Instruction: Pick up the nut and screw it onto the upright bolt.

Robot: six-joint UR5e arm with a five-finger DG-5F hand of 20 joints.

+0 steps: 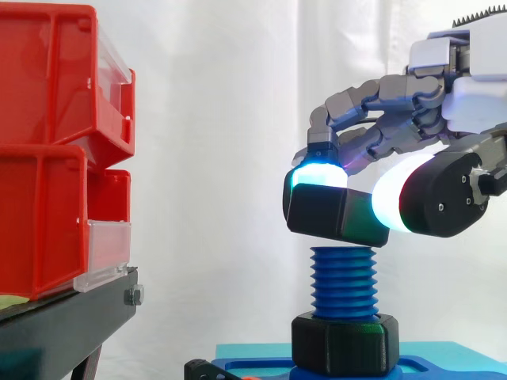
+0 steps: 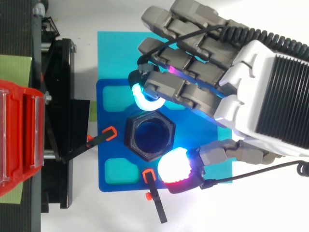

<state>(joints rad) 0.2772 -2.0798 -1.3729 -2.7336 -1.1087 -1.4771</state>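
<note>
A black hexagonal nut [image 1: 337,215] [image 2: 149,134] sits at the top of the upright blue threaded bolt [image 1: 344,281], slightly tilted. My hand [image 1: 428,119] [image 2: 227,82] reaches in from the right and pinches the nut between a cyan-glowing fingertip [image 1: 318,176] [image 2: 143,99] on one side and the white-glowing thumb pad [image 1: 390,202] [image 2: 172,166] on the other. Through the nut's hole the blue bolt top [image 2: 147,135] shows. A second black nut [image 1: 344,342] sits low on the bolt, at its base.
The bolt stands on a blue base plate [image 2: 113,145] held by black clamps with orange tips [image 2: 110,133]. Red bins [image 1: 55,150] on a black stand [image 1: 63,324] are at the left. A white curtain hangs behind.
</note>
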